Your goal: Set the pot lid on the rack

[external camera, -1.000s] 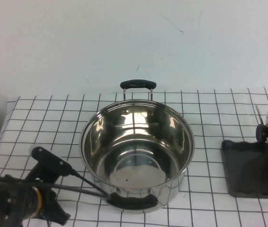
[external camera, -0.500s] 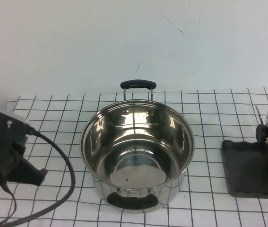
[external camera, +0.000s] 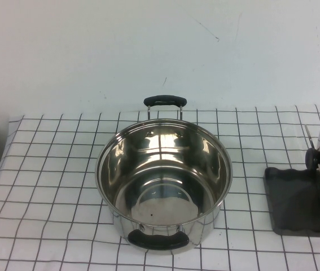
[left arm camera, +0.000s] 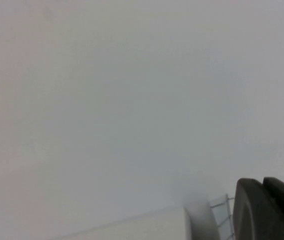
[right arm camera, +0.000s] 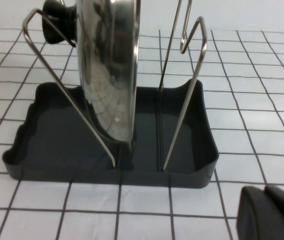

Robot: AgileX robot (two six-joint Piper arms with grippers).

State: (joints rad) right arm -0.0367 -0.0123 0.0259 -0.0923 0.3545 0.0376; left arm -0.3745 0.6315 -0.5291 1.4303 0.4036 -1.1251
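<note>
While pot lid [right arm camera: 110, 70] stands in rack [right arm camera: 197, 165], right gripper [right arm camera: 272, 212] is near, left gripper [left arm camera: 267, 210] away

pot [external camera: 163, 183]: shiny silver steel, mirror-like inside, with two black handles
pot lid [right arm camera: 110, 65]: polished silver steel, black knob
rack [right arm camera: 112, 150]: dark grey tray, thin silver wire bars
table [external camera: 52, 169]: white cloth with a black grid of thin lines
wall [external camera: 148, 51]: plain off-white
left claw [left arm camera: 268, 210]: black
right claw [right arm camera: 271, 212]: black
</note>
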